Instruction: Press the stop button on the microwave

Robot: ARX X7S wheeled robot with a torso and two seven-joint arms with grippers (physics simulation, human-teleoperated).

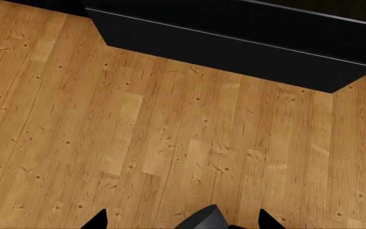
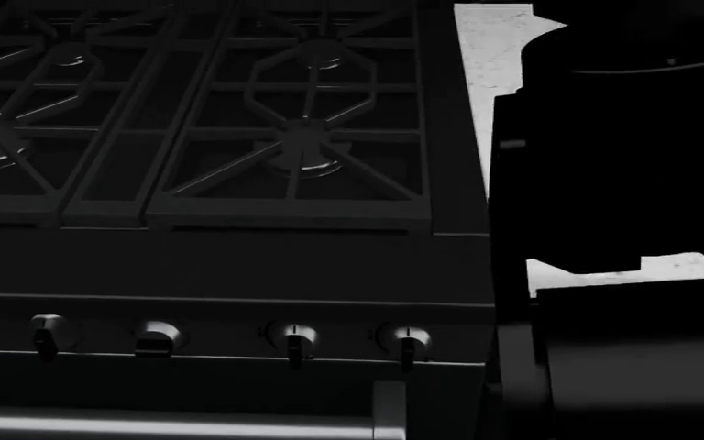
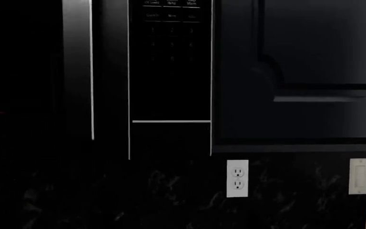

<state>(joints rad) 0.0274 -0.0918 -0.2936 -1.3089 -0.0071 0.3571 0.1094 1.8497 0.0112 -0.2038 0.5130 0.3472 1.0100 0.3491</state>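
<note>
The microwave's control panel (image 3: 170,57) shows in the right wrist view as a dark vertical strip with faint rows of buttons. The labels are too dim to read, so I cannot pick out the stop button. The microwave's door handle (image 3: 78,71) runs beside the panel. My right gripper's fingers do not show against the dark; the right arm (image 2: 621,183) is a black mass at the right of the head view. My left gripper (image 1: 183,222) is open and empty, pointing down at the wooden floor (image 1: 138,133).
A black gas stove (image 2: 291,137) with a row of knobs (image 2: 291,337) lies below me. A dark cabinet (image 3: 310,71) adjoins the microwave, above a white outlet (image 3: 237,178) and wall switches (image 3: 360,176) on the dark backsplash. A black cabinet base (image 1: 234,43) borders the floor.
</note>
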